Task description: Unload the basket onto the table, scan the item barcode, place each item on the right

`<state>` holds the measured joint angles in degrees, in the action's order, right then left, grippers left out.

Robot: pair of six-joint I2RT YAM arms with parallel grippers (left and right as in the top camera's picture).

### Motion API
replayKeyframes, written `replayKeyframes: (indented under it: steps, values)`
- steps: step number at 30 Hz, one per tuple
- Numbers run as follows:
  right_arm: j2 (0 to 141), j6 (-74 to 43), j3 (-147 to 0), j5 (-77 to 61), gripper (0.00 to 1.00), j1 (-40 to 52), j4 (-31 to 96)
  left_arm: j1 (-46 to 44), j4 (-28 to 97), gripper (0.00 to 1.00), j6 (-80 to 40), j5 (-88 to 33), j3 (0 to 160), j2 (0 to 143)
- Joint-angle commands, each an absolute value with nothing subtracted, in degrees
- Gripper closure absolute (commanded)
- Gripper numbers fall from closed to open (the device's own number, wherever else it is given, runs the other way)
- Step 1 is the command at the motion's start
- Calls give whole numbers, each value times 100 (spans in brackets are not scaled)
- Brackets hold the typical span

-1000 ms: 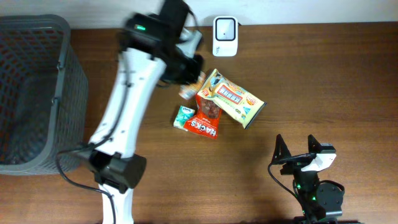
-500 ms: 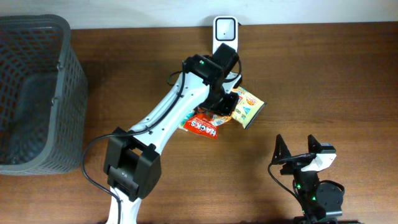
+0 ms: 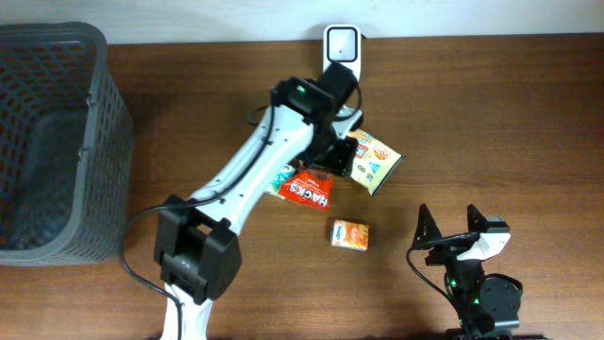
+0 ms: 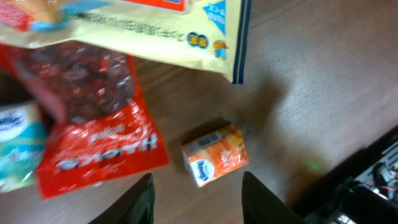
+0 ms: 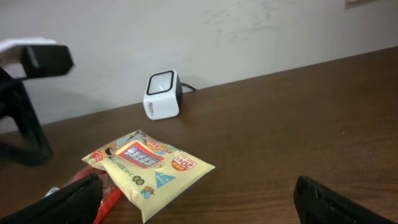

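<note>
dark wooden table (image 3: 510, 113); grey mesh plastic basket (image 3: 57, 142) at its left edge. yellow foil snack bag (image 3: 373, 159) overlaps red crinkly sweet pouch (image 3: 307, 192), white cube scanner (image 3: 341, 45) behind them. small orange soft packet (image 3: 349, 234) lies alone, near the pouch. left gripper (image 4: 196, 180) hangs over the bags, jaws apart, empty; right gripper (image 3: 449, 222) parked wide (also empty). packet likely light, soft, squeezable: pinch flat sides gently. where its barcode sits i cannot tell.

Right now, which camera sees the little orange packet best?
The left wrist camera: the orange packet lies close and unblocked, its printed sides showing. Overhead shows it small on the table. The right wrist camera does not show it.
</note>
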<state>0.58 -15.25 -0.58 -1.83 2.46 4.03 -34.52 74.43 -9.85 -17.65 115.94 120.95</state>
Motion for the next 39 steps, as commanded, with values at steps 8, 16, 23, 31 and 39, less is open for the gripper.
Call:
replayKeyframes:
  steps: [8, 16, 23, 31, 39]
  values:
    - [40, -1553, -32, -257, 2, 272, 427, -2969, 8473, 36, -873, -1319, 11797, 11738]
    - [40, -1551, -32, -257, 1, 272, 427, -1835, 8772, 1, -980, -491, 11797, 11738]
    - [40, -1553, -32, -231, 2, 272, 403, -1020, 8794, 1, -1671, -513, 11795, 11738]
    - [40, -4464, -32, -2174, 2, 272, -821, -1103, 8748, 1, -1669, -508, 11795, 11740]
    - [40, -4613, -91, -2449, 1, 270, -2689, -1120, 8748, 1, -1669, -508, 11791, 11740]
